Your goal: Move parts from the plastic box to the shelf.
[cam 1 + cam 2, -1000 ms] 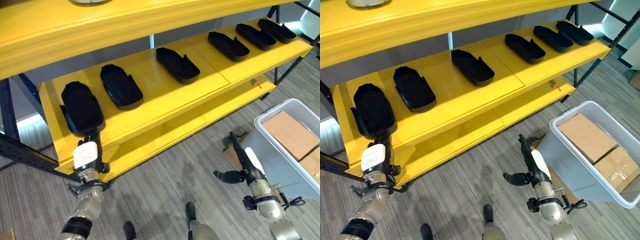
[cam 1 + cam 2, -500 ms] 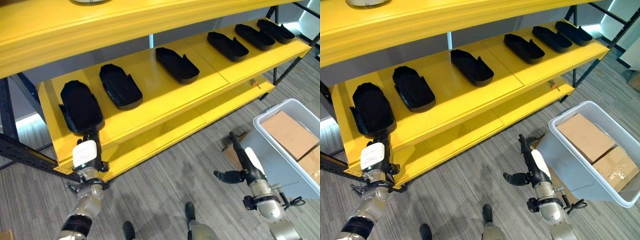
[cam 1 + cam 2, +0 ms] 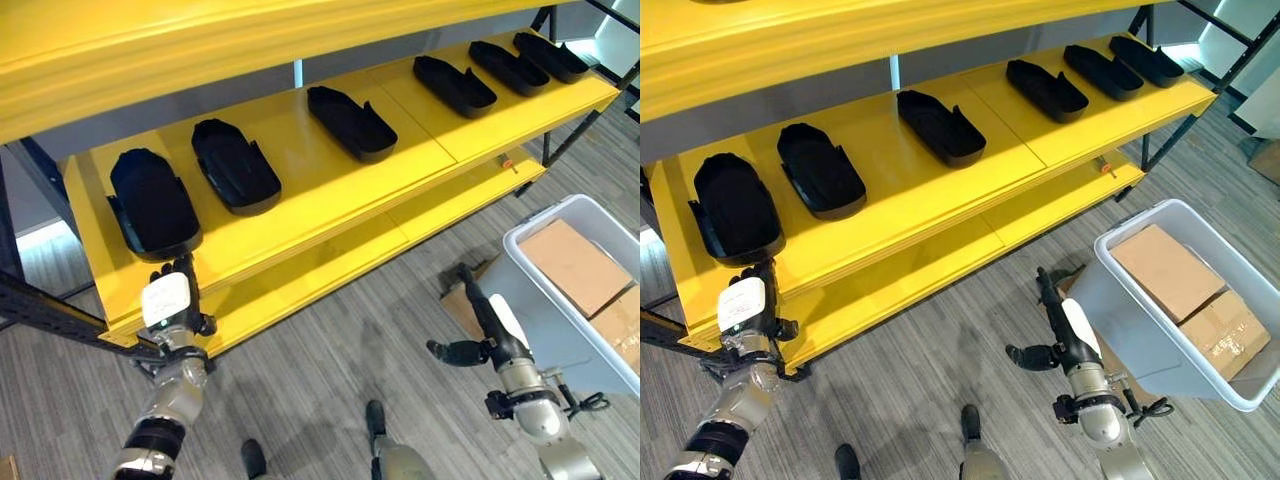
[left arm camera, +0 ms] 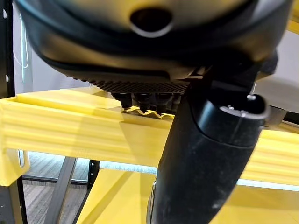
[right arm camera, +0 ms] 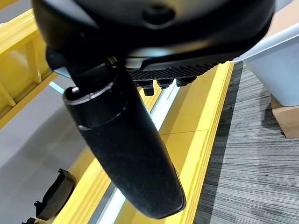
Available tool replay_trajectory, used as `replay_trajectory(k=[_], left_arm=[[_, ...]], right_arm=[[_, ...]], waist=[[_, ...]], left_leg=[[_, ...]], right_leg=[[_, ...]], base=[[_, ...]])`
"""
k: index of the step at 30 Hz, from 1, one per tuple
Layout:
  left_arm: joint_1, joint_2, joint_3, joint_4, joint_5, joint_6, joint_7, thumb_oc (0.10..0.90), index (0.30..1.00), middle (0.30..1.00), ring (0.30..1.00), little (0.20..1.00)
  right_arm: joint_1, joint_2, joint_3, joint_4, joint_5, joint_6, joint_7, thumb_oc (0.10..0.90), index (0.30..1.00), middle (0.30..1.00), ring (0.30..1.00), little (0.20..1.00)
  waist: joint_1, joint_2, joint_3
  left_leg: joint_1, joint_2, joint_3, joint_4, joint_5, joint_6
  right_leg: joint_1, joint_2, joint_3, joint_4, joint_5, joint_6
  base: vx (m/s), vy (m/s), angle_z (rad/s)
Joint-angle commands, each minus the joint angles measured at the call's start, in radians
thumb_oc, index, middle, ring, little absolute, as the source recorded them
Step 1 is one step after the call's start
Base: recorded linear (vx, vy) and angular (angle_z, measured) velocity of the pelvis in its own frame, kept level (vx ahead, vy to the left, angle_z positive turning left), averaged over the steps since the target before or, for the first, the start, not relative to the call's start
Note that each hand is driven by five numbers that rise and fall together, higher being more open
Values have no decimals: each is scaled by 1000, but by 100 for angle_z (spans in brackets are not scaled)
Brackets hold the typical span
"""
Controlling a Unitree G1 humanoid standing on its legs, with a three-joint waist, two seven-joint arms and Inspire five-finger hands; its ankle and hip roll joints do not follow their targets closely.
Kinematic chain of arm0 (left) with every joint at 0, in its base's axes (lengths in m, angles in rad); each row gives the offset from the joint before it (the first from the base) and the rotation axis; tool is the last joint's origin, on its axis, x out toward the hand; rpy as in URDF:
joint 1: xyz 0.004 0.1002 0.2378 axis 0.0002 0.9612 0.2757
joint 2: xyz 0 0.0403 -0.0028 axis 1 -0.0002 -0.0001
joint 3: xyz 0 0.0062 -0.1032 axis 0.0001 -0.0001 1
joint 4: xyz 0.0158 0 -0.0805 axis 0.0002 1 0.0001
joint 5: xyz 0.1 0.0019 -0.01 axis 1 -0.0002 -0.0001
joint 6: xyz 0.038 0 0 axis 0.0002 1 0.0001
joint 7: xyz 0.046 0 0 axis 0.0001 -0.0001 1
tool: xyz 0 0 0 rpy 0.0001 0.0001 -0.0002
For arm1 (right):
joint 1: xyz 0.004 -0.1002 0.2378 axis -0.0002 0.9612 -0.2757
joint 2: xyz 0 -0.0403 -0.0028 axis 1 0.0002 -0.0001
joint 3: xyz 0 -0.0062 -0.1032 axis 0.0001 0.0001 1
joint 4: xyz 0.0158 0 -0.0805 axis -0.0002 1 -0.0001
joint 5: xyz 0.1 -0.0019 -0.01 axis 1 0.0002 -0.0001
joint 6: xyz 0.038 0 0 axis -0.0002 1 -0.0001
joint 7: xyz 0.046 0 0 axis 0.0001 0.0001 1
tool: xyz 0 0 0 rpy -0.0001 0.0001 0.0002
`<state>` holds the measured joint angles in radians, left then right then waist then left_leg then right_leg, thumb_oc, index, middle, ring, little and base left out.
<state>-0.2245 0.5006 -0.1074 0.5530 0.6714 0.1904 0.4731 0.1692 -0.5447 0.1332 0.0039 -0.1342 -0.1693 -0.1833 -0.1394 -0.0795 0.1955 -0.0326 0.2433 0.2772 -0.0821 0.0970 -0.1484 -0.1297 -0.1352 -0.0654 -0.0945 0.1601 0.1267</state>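
Several black moulded parts lie in a row on the yellow shelf [image 3: 300,195]; the leftmost part [image 3: 150,205] sits near the shelf's front left corner. My left hand [image 3: 168,300], with the white cover on its back, points upward just below that part, fingers straight against the shelf's front edge and holding nothing. My right hand [image 3: 492,322] hangs low over the floor, fingers straight and thumb spread, beside the white plastic box [image 3: 532,232]. Cardboard pieces [image 3: 575,262] lie in the box.
A lower yellow shelf board [image 3: 340,262] juts out under the main one. A higher yellow shelf [image 3: 200,40] overhangs the top. Dark steel uprights [image 3: 45,310] frame the rack at left and far right. Grey plank floor [image 3: 340,350] lies between rack and box.
The whole picture has shifted slightly, so the camera moved. Both hands keep their poses and the parts stay where they were.
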Motion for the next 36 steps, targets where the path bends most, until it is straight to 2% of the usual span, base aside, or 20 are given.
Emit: replay_trajectory(k=[1,14,36], left_arm=[[-162,125,45,64,-7,-23,84,900,1000,1000,1000,1000],[-132,125,58,29,4,-22,73,900,1000,1000,1000,1000],[-172,151,56,43,1,-26,70,900,1000,1000,1000,1000]], right_arm=[[-100,-41,-59,-95,37,-104,-42,900,1000,1000,1000,1000],[-101,-39,-57,-93,32,-101,-39,900,1000,1000,1000,1000],[-107,-40,-66,-97,37,-103,-37,900,1000,1000,1000,1000]], waist=[[-9,-16,-15],[-3,-21,-11],[-12,-39,-7]], left_leg=[[69,2,-38,-5,-47,12],[72,1,-37,-5,-53,14],[60,4,-25,-5,-52,15]], right_leg=[[69,6,-36,7,-70,20],[67,7,-30,7,-69,19],[38,10,-13,7,-60,23]], base=[[0,0,0],[0,0,0],[-1,5,-3]])
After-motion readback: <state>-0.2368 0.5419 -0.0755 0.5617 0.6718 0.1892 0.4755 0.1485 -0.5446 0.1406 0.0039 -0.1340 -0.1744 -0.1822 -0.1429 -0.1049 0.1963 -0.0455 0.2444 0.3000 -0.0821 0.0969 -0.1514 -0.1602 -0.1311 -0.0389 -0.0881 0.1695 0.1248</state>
